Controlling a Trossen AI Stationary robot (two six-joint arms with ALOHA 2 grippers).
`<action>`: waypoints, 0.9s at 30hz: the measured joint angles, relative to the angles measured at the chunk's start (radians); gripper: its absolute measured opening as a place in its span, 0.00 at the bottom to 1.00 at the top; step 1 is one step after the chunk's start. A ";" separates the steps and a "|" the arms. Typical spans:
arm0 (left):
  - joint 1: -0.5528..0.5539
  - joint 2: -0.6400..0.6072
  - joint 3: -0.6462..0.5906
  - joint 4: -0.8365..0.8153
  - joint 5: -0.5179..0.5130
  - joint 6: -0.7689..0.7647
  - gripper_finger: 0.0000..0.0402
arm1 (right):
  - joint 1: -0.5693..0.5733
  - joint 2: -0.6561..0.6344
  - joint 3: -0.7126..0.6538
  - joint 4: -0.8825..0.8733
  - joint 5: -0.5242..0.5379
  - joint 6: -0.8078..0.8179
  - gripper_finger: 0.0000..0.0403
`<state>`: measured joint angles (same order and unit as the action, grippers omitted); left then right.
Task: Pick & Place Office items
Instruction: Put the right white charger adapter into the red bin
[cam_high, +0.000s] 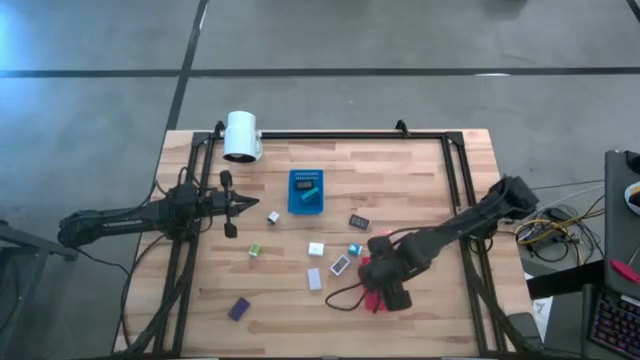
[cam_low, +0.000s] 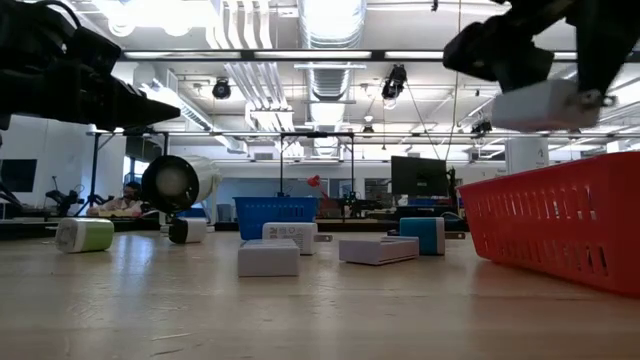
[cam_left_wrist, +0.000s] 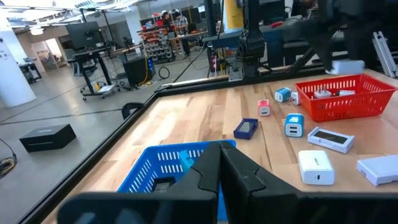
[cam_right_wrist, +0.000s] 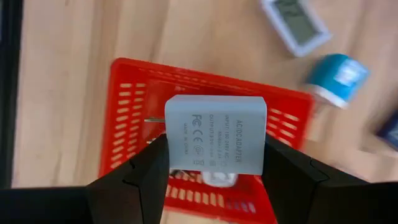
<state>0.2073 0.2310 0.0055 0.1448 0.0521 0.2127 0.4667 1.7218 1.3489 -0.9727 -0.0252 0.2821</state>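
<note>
My right gripper (cam_right_wrist: 216, 157) hangs over the red tray (cam_right_wrist: 134, 93) near the table's front right, shut on a white power adapter (cam_right_wrist: 216, 134), also seen in the low view (cam_low: 545, 105). A white piece (cam_right_wrist: 219, 179) lies in the red tray. Several small office items lie loose mid-table: a teal block (cam_high: 354, 249), white blocks (cam_high: 316, 249), a green piece (cam_high: 253, 251) and a purple one (cam_high: 238, 308). My left gripper (cam_high: 238, 206) waits shut and level at the table's left, beside the blue tray (cam_high: 306, 190). My right gripper pinches the adapter between its two fingers, one on each of its two narrow opposite sides (cam_right_wrist: 169, 152). The fingers come from above, pointing steeply down. The adapter hangs clear above the red tray, its labelled face toward the wrist camera and its prongs (cam_right_wrist: 155, 120) sticking out sideways.
A white cylinder (cam_high: 242, 135) lies at the table's far left corner. A black frame rail (cam_high: 460, 190) runs along the table's edges. A flat black piece (cam_high: 359, 221) and a flat white piece (cam_high: 341, 265) lie close to the red tray (cam_high: 372, 293).
</note>
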 joint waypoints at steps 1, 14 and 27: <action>0.000 0.000 0.000 0.000 0.000 0.000 0.03 | 0.000 0.020 0.012 -0.009 -0.009 -0.001 0.50; 0.000 0.002 0.000 -0.004 0.000 0.000 0.04 | 0.000 0.093 0.031 -0.048 -0.087 -0.001 0.50; 0.001 0.002 0.000 -0.004 -0.001 0.000 0.03 | 0.000 0.095 -0.006 -0.014 -0.109 0.006 0.54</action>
<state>0.2081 0.2329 0.0055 0.1410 0.0509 0.2127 0.4664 1.8172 1.3432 -0.9862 -0.1342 0.2882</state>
